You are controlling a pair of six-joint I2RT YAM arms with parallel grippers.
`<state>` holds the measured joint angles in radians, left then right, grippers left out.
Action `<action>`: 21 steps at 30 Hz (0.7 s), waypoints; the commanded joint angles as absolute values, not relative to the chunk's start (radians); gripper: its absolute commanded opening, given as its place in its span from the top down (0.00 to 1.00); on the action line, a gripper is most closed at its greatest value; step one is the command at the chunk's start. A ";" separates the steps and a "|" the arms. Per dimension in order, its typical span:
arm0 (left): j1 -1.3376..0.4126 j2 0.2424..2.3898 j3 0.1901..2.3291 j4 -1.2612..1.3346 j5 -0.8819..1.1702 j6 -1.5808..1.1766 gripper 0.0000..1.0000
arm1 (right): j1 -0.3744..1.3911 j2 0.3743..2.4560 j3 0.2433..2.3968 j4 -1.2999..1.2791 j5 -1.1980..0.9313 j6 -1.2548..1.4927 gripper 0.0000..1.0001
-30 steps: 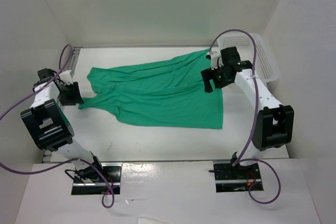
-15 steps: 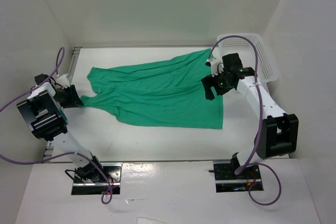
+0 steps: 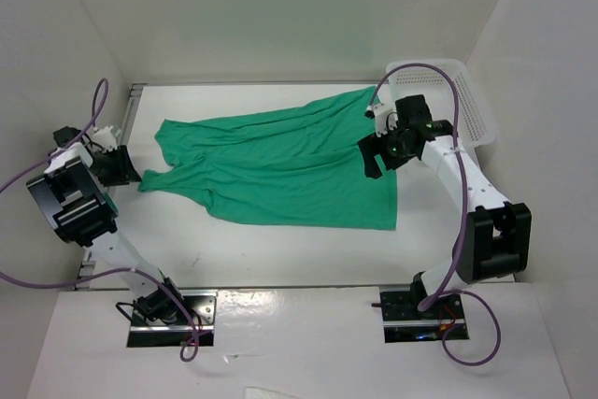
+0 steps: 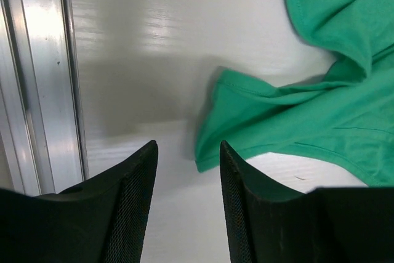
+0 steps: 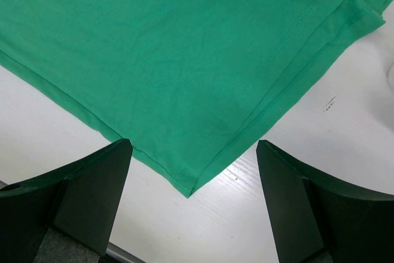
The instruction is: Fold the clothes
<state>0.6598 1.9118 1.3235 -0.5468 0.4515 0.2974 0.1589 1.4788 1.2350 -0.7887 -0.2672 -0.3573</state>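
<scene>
Green tee (image 3: 280,170) flat, L fingers (image 4: 132,207) by sleeve (image 4: 246,115), R fingers (image 5: 86,195) over hem (image 5: 191,183)

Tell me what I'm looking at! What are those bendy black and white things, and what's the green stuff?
Those are two robot arms, each ending in a pinching claw. The big picture looks down from above. The other two come from little cameras on each arm's wrist, so you see its own black fingers. On the white table lies a green T-shirt, with a white basket at the far right. The left gripper hovers by a sleeve, the right gripper over the shirt's corner. Both are open, holding nothing.
</scene>
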 commanded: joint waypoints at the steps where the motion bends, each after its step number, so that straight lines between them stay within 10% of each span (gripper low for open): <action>1: 0.666 1.960 1.351 -0.534 0.505 0.337 0.48 | 0.155 1.428 1.221 -0.759 -0.279 -0.364 0.10; 21: 0.620 2.063 1.402 -0.620 0.548 0.436 0.55 | 0.155 1.419 1.221 -0.750 -0.279 -0.364 0.10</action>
<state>0.6342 2.0315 1.4158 -0.5667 0.5110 0.3672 0.1589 1.4628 1.2224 -0.7860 -0.2699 -0.3573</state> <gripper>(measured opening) 0.447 0.903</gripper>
